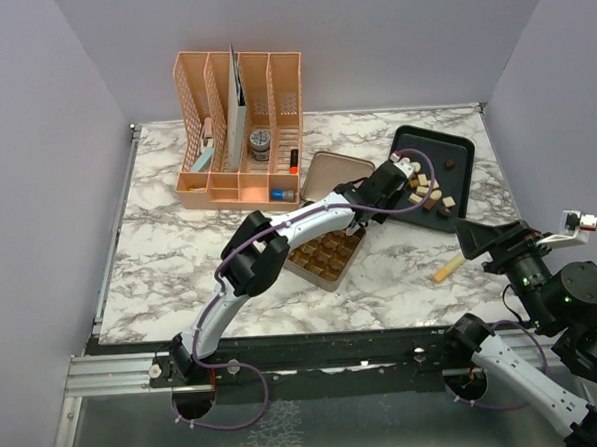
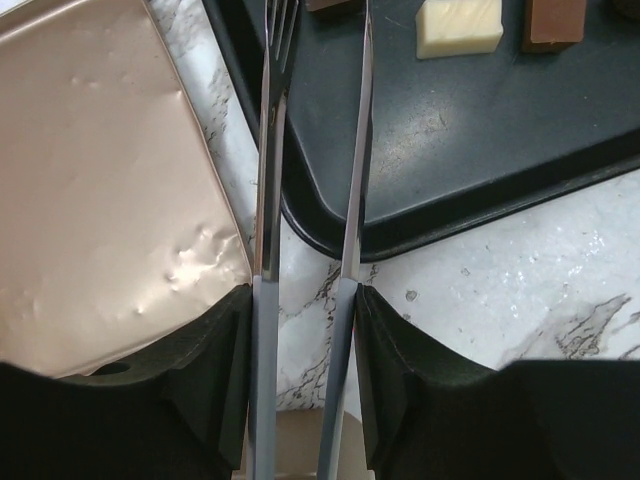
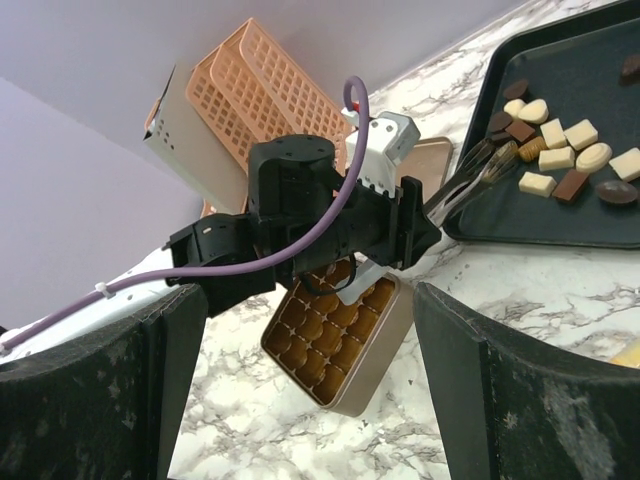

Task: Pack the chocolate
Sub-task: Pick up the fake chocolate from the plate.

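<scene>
The chocolate (image 1: 429, 193), small dark, light-brown and cream pieces, lies on a black tray (image 1: 459, 158). The square gold tin (image 1: 326, 255) stands open under my left arm, its cells showing in the right wrist view (image 3: 335, 335). My left gripper (image 1: 382, 187) is shut on metal tongs (image 2: 268, 150), whose blades reach over the tray's near rim (image 2: 480, 140). A brown piece (image 2: 330, 4) sits between the blade tips at the frame's top edge; I cannot tell whether it is pinched. A cream piece (image 2: 458, 27) lies just right of them. My right gripper (image 3: 305, 310) hangs open above the table's right side, holding nothing.
The tin's gold lid (image 1: 332, 172) lies flat left of the tray. A peach desk organizer (image 1: 238, 126) stands at the back left. A short tan stick (image 1: 448, 269) lies on the marble near my right gripper (image 1: 479, 236).
</scene>
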Tool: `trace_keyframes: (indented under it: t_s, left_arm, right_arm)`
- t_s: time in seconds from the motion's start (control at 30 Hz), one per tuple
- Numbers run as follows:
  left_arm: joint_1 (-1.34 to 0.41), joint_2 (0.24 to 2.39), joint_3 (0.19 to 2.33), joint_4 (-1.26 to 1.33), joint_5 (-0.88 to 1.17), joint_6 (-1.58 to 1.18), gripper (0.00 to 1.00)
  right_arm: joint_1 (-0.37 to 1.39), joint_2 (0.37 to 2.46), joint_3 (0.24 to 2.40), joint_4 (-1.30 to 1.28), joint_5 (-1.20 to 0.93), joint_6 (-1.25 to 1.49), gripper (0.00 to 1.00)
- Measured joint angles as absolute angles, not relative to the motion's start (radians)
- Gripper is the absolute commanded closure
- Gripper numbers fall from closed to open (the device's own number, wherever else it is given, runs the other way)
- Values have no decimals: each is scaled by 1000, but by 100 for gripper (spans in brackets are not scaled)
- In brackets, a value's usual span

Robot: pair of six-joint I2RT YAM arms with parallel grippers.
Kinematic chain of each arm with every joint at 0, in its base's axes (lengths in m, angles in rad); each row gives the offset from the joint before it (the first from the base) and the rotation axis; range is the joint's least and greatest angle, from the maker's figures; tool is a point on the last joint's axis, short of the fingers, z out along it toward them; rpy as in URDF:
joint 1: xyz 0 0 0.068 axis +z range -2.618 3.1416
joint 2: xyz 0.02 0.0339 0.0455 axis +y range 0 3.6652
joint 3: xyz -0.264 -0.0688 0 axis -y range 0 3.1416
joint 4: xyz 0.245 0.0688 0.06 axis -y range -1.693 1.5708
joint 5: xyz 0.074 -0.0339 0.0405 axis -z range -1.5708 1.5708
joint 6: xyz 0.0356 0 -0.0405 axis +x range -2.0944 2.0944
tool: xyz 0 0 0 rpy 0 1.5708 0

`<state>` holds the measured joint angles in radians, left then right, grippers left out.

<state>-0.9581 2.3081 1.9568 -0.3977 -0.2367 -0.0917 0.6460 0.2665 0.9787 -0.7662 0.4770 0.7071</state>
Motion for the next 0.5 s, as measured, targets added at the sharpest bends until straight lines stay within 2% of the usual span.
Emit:
trace_keyframes:
  t_s: [0.13,0.37,0.5]
  left_arm:
    - [-958,2333,1974,-398,-237,-92,55]
    - [-958,2342,2005,-398,-237,-91,65]
    - [-959,2342,2005,-398,-237,-91,67]
  right_arm:
    - [646,260,979,-775,484,707,12]
    - [646,260,979,-786,486,707,12]
    - [646,260,979,-788,487,707,12]
